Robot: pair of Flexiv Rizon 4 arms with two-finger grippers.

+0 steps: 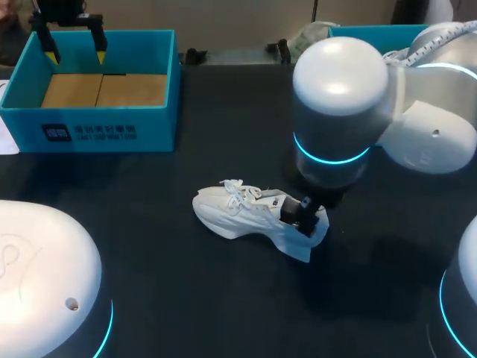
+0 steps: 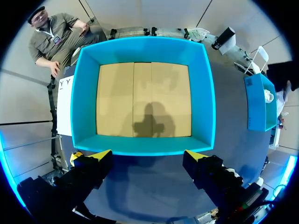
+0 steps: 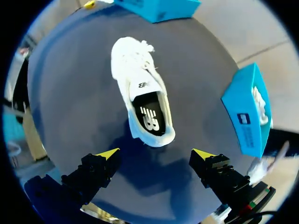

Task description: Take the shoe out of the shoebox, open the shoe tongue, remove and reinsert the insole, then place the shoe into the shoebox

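Note:
A white sneaker (image 1: 250, 216) stands on its sole on the dark table, toe toward the left. In the right wrist view the shoe (image 3: 135, 79) points away from my right gripper (image 3: 156, 153), and its dark insole (image 3: 149, 116) shows in the opening. That gripper is open, hovering just behind the heel with nothing between its fingers. In the head view a large arm joint hides most of the right gripper (image 1: 300, 214). The teal shoebox (image 1: 160, 89) sits at the back left, its brown floor bare. My left gripper (image 1: 74, 54) hangs open over the shoebox (image 2: 140, 49), near one wall.
A second teal box (image 1: 373, 31) stands at the back right, seen also as the teal box (image 3: 247, 112) with something white in it. My arms' white bases (image 1: 37, 276) sit at the near corners. Dark table (image 1: 186, 298) surrounds the shoe.

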